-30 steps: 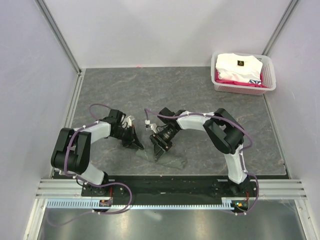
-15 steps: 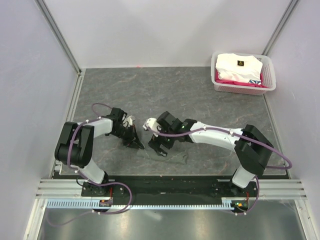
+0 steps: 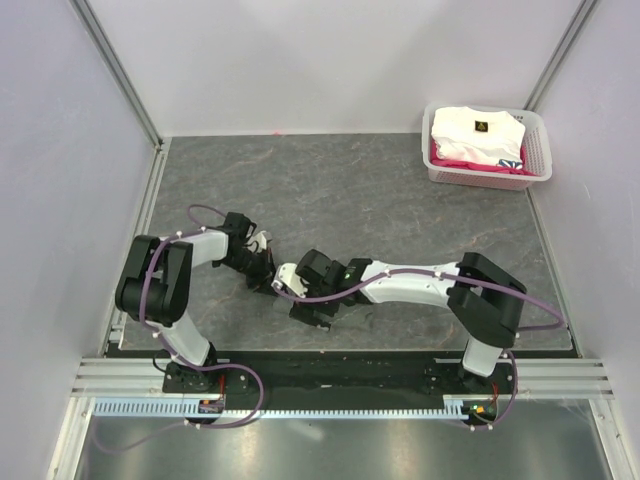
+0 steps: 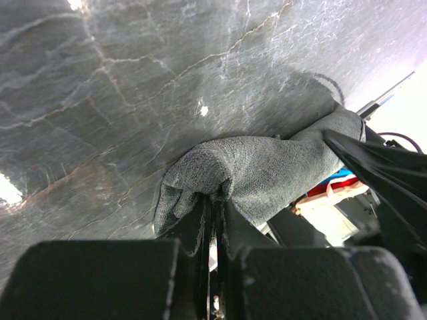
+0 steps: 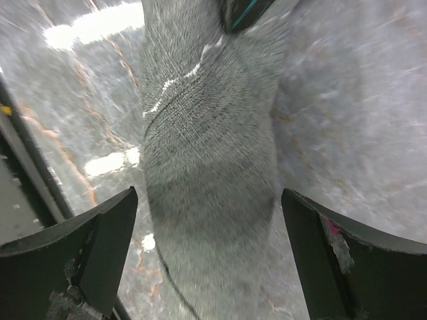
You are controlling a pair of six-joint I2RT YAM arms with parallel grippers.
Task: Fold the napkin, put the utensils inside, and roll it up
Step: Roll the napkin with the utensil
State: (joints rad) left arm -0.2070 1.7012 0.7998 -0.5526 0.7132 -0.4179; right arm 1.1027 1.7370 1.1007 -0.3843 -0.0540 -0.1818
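Lower centre of the left wrist view: left gripper (image 4: 212, 220) pinched tight on a bunched end of the napkin (image 4: 260, 170). Lower corners of the right wrist view: right gripper (image 5: 223, 257) spread wide, 2 fingers (image 5: 100, 247) flanking the rolled grey cloth, gaps on both sides. Lying along the tabletop (image 3: 350, 190), low and centre in the top view.

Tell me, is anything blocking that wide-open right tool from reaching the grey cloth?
Nothing visible does. The right tool hangs open directly over the bunched napkin, a finger on each side. The left tool pinches the napkin's far end, clear of that gap.
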